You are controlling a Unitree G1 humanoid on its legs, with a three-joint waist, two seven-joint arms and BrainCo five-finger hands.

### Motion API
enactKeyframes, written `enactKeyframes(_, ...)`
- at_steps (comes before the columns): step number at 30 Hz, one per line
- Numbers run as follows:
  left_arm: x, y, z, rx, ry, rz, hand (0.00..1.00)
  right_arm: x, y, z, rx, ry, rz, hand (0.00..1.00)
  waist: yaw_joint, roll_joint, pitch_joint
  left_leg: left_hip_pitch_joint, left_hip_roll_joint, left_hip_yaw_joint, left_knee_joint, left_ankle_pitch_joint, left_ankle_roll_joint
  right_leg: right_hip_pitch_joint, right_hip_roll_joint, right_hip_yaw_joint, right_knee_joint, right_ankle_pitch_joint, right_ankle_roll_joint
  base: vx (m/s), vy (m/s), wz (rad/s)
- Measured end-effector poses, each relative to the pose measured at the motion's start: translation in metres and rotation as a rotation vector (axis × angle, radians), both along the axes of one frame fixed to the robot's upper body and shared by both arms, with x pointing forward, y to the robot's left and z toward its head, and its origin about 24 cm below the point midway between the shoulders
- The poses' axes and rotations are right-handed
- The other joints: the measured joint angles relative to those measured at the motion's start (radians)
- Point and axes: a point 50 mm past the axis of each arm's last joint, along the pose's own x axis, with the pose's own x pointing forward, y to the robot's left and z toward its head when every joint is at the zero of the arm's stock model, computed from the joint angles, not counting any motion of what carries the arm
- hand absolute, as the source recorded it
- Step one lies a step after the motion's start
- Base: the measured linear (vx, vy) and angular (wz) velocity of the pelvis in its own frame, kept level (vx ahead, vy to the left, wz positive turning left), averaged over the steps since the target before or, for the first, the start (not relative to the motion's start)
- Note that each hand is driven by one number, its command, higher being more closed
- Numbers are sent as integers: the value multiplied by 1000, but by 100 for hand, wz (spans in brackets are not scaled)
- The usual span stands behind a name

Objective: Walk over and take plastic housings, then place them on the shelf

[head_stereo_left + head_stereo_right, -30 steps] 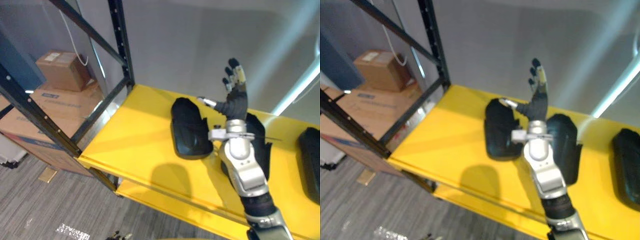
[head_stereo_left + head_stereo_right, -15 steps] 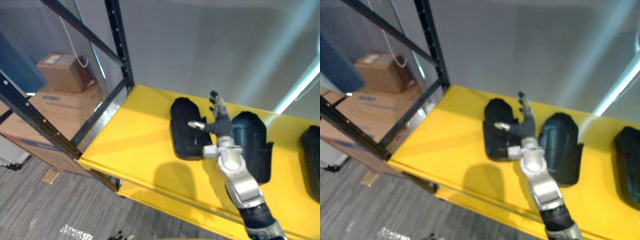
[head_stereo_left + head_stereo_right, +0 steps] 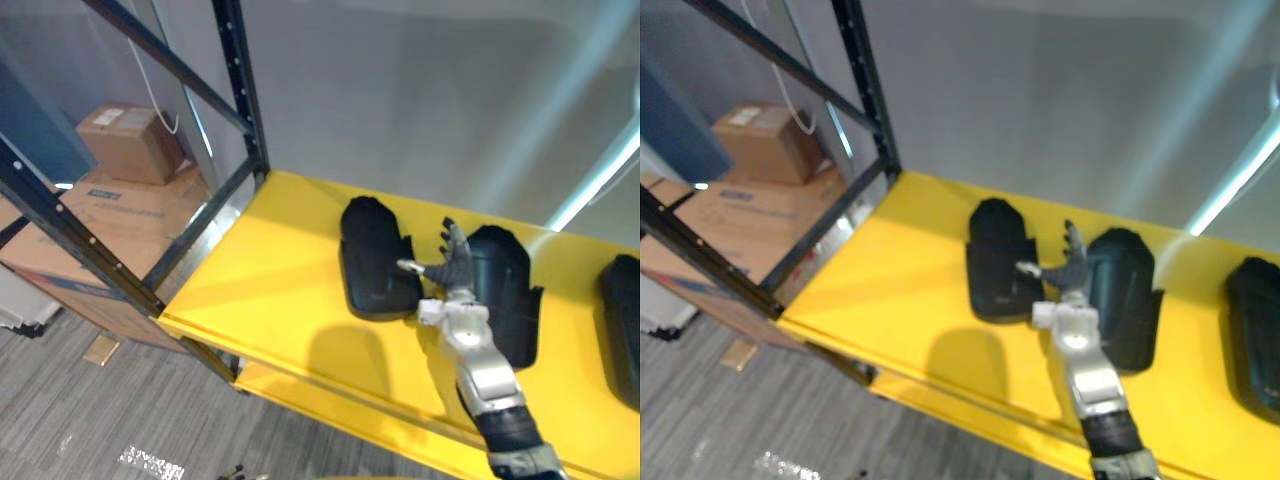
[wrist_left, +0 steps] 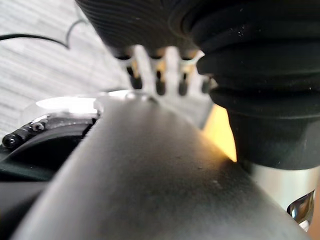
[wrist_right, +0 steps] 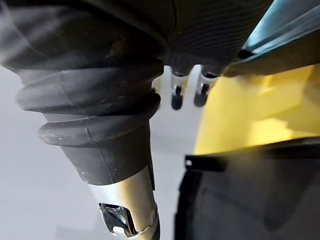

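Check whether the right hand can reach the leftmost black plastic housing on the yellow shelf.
Probably yes: the right hand, open, is beside the leftmost black plastic housing, nothing between them.

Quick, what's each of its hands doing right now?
Left hand: open, fingers straight.
Right hand: open, empty, beside a black moulded plastic housing on the yellow shelf.

The rightmost housing (image 3: 625,330) (black, on the yellow shelf (image 3: 280,260)) runs off the edge.
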Motion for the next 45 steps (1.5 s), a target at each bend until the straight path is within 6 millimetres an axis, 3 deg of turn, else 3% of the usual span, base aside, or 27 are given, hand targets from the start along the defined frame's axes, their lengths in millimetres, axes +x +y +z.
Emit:
enactKeyframes(12,1,1,0,-4,8,-1,0,-2,4,-32,28,160,183,0,1,-8,2,-2,-20,19,-63,46,18,-28,-1,-2,-16,32,1,-80,-5,-1)
enactKeyframes(18,0,3,1,-3,10,-5,0,-2,6,-35,30,156,229,0,0,-12,3,-11,-34,17,-118,51,24,-50,-1,-22,-36,31,2,-142,0,0)
enactKeyframes(21,2,3,1,-14,2,-11,0,-2,6,-37,31,152,250,0,3,-31,15,-17,-46,16,-121,63,30,-53,-11,-26,-46,23,11,-189,-7,-2)
enactKeyframes(26,0,3,1,-16,14,-11,0,-6,5,-45,35,165,267,0,-1,-22,7,-36,-55,-4,-128,73,37,-76,-22,-27,-30,12,18,-157,6,4)
enactKeyframes(36,1,6,1,40,18,-42,0,-7,12,-49,71,140,348,0,0,-28,-16,-67,-62,-35,-127,81,37,-82,-21,-28,-40,32,24,40,7,8)
enactKeyframes(45,25,4,5,124,-55,-44,0,3,29,-46,62,127,367,0,-1,-21,-12,-70,-63,-39,-122,82,39,-84,-20,-34,-44,34,21,22,0,0)
